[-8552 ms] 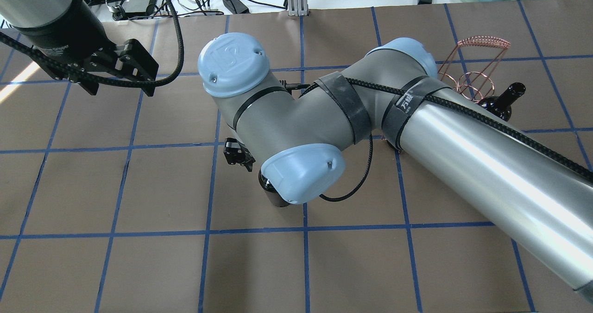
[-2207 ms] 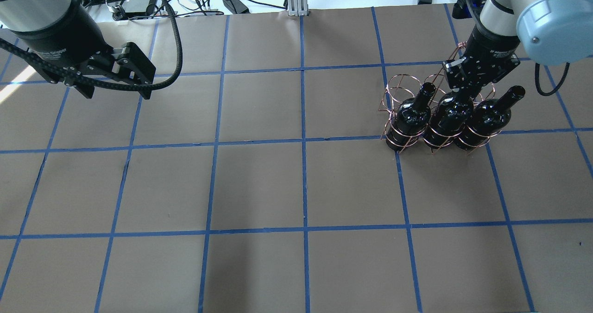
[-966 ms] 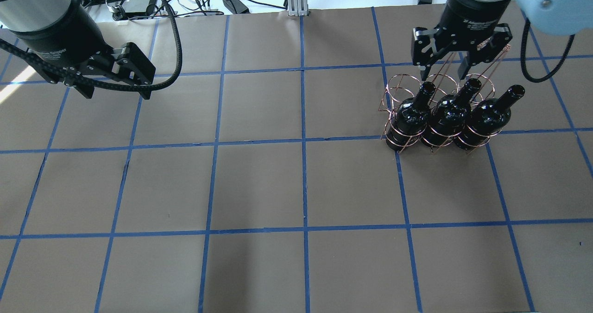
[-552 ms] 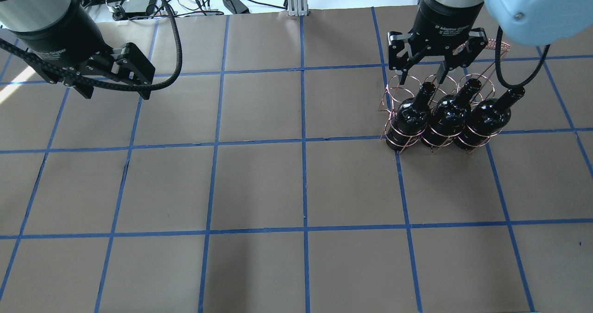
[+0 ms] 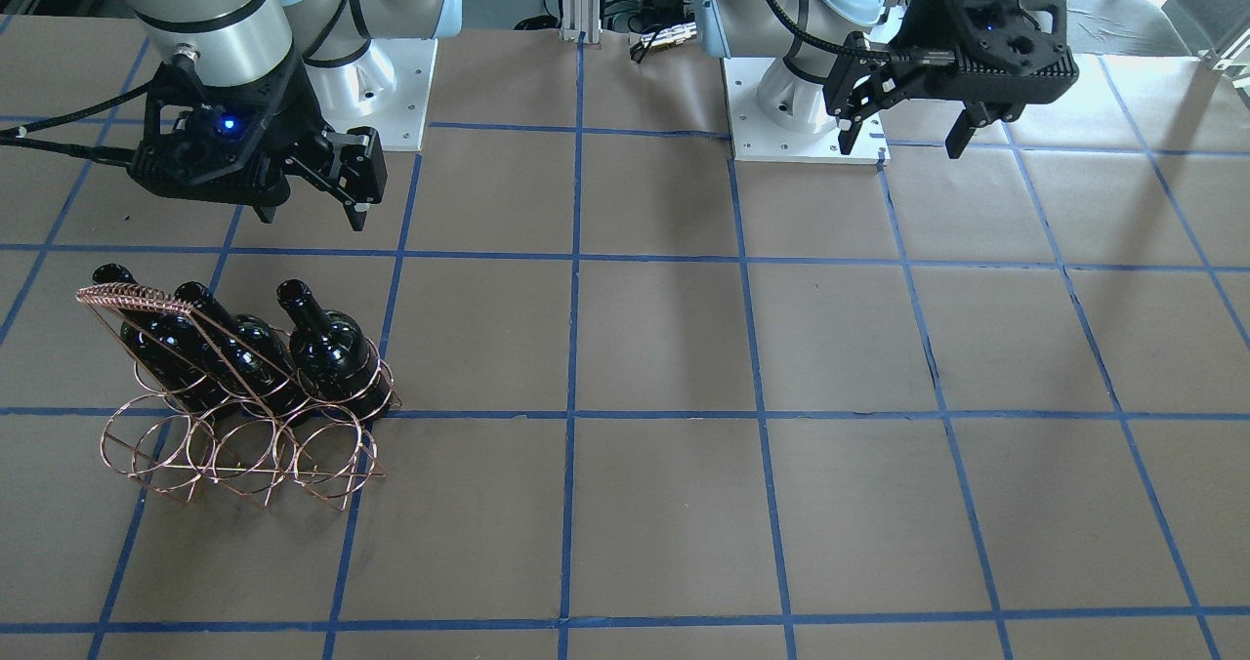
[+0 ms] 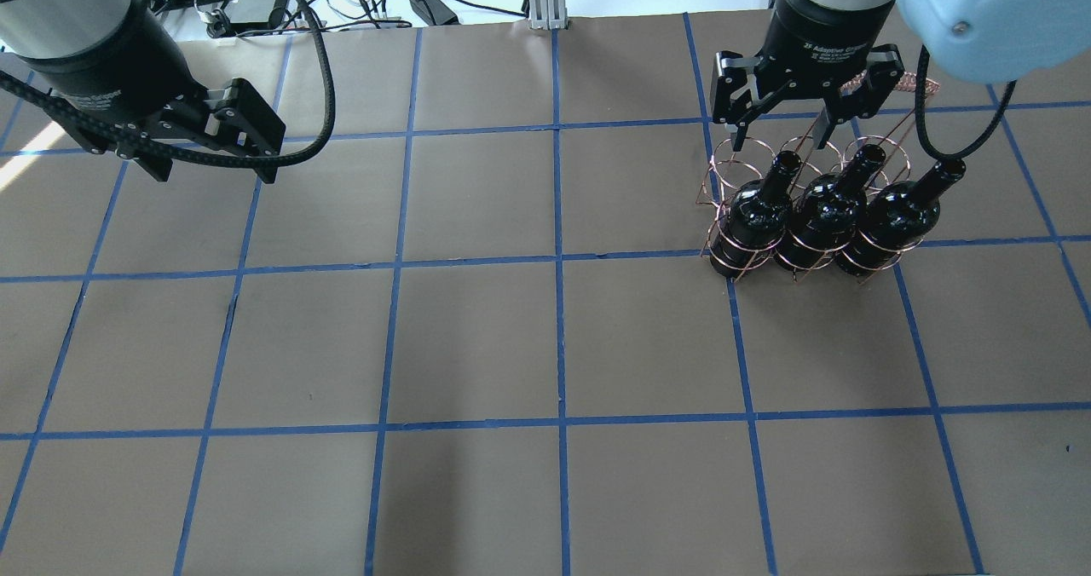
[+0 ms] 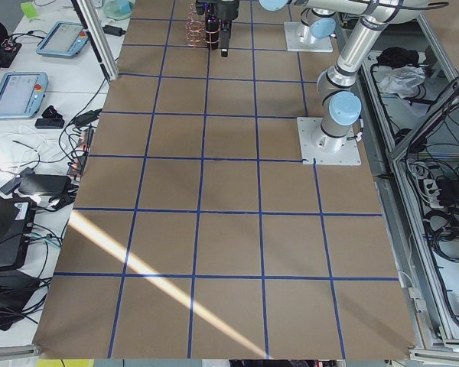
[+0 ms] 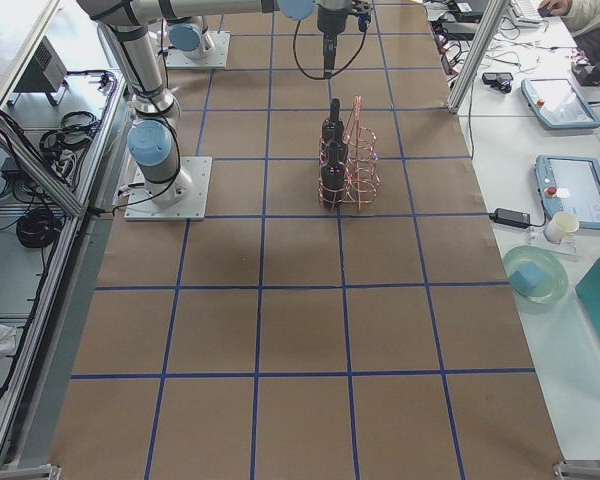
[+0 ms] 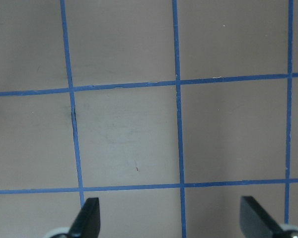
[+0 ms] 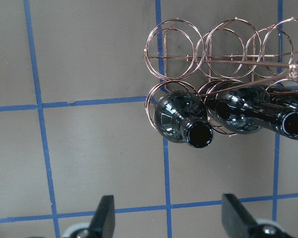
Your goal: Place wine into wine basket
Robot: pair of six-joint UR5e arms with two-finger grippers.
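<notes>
wine bottles (image 6: 820, 210): 3, in 6-ring wine basket (image 5: 127, 295) | right gripper (image 6: 780, 135): spread, empty, bottles ahead of fingers (image 10: 105, 218) | left gripper (image 6: 217, 165): spread, empty

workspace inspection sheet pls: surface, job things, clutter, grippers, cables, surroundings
surface: brown paper table with blue tape grid.
job's things: wine basket upright; three wine bottles fill its row nearer the robot, far row's three rings empty.
clutter: nothing seen.
grippers: right gripper open, empty, higher than the bottles, touching nothing; left gripper open, empty, over bare table.
cables: black cable at each wrist; loose leads beyond the far edge.
surroundings: teach pendants, cup, green dish on side bench.
</notes>
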